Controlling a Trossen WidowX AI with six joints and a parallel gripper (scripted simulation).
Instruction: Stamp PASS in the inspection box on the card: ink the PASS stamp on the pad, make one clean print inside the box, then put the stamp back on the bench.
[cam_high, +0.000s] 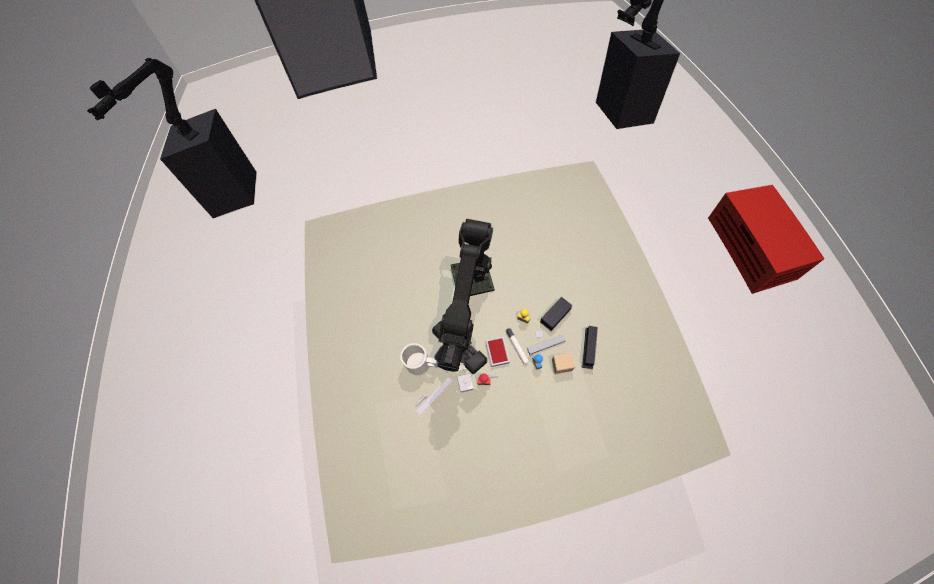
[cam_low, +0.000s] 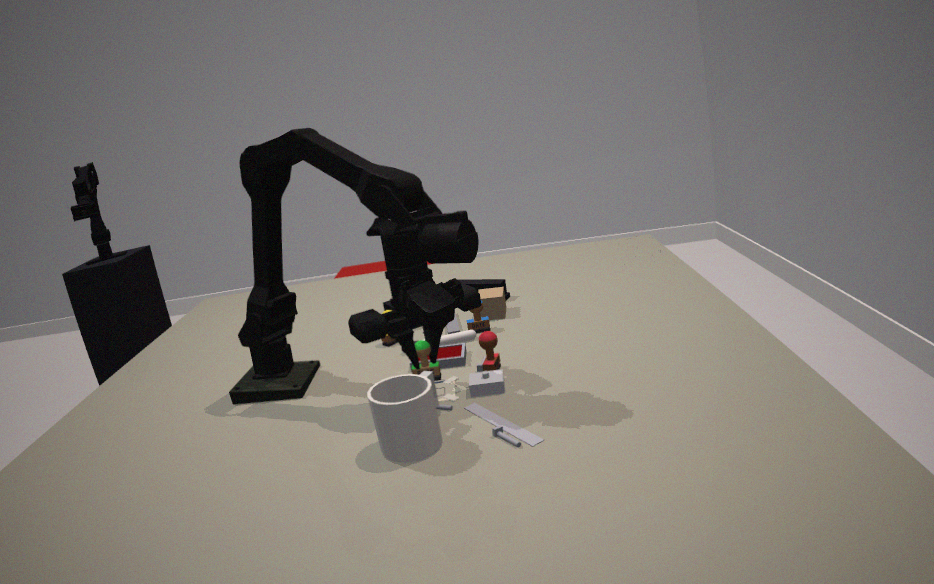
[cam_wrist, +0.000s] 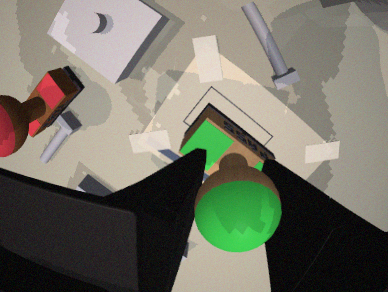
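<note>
The PASS stamp (cam_low: 422, 347) (cam_wrist: 238, 215) has a green knob and a wooden base with green patches. My gripper (cam_low: 424, 362) (cam_wrist: 233, 165) is shut on its handle. The stamp is over the taped card (cam_wrist: 295, 142), and its base covers the near part of the thin inspection box outline (cam_wrist: 242, 111). The far part of the outline shows beyond the base. The views do not show whether the base touches the card. The print face is hidden. The red ink pad (cam_high: 497, 351) (cam_low: 451, 352) lies open beside the gripper.
A white mug (cam_high: 413, 358) (cam_low: 406, 420) stands near the card. A red-knobbed stamp (cam_high: 484, 378) (cam_low: 488, 339) (cam_wrist: 10, 125) and a pale block (cam_high: 465, 382) (cam_low: 486, 384) (cam_wrist: 107, 37) are close by. A marker (cam_high: 517, 346), a blue stamp (cam_high: 537, 360) and a yellow stamp (cam_high: 524, 314) lie beyond the pad.
</note>
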